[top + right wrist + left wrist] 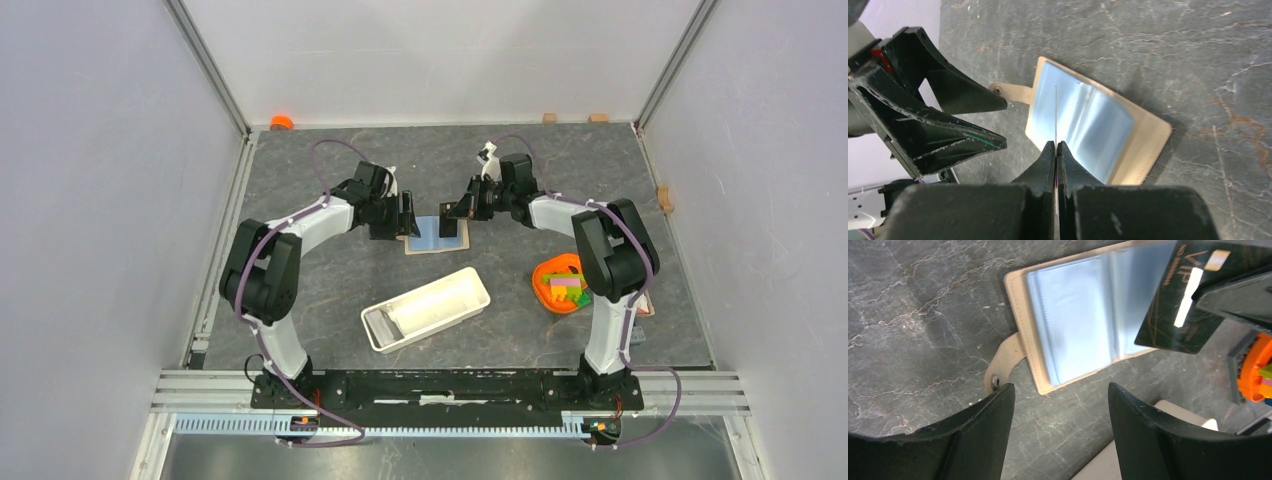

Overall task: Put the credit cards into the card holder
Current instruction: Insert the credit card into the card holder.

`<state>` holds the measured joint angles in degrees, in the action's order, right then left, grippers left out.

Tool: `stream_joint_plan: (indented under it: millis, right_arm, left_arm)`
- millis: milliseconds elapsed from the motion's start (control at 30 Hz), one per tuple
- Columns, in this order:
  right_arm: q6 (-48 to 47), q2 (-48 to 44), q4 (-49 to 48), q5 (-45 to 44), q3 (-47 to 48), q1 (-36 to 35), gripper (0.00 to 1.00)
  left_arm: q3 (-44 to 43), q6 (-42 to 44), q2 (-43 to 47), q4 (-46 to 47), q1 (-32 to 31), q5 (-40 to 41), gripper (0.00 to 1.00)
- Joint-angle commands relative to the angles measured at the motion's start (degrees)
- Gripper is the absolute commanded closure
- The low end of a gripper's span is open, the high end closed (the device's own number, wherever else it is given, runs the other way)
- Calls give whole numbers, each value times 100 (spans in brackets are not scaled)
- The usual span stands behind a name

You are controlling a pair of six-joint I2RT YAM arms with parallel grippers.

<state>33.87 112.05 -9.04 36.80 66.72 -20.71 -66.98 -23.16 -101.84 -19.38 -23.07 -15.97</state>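
I judge that the step in hand is the insertion of the first card (1175,302) into the holder (432,238). The holder here is the beige booklet with clear pockets, which lies open and flat on the table (600,160), a little above the middle of the top view. The white tray (378,335) below it is not involved, as far as I see.

The right gripper (1056,146) has its fingers pressed together on the black card. In the right wrist view I see the card edge-on, as a thin line that rises from between the fingertips toward the upper left part of the holder. In the left wrist view the same card shows its face with "VIP" printed on it, at the upper right of the frame. It hangs tilted over the right page of the holder. Whether its lower edge already touches a pocket, I cannot tell.

The left gripper (1060,400) is spread and holds nothing. It stands just beside the left edge of the holder, near the strap (1007,357) with the snap.

For the next move I would bring the card's leading edge to the mouth of one pocket and slide it along the page, not down into it. The left gripper could press on the holder's edge, because I expect the light booklet to slip on the table.

The second card I cannot find in any view. The orange bowl (545,268) stands at the right, well apart.
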Motion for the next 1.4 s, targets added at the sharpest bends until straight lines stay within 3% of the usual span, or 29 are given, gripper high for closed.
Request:
stream_joint_plan:
  millis: [0,233,767,1033,1367]
  right_arm:
    - [134,308,96,-26,402,41,100]
    - [434,570,-140,173,429,45,100]
    - [805,857,-470,298,291,6,100]
    - [869,974,-450,302,232,-117,100]
    - [1931,758,-1683,134,-554,-135,100]
  left_arm:
    - [-374,86,-309,-237,-7,226,26]
    - [-488,174,-602,-376,-11,241,39]
    - [-572,260,-858,-516,3,376,50]
    - [-577,242,-938,-518,1,296,62]
    - [-588,226,-995,-532,2,252,70]
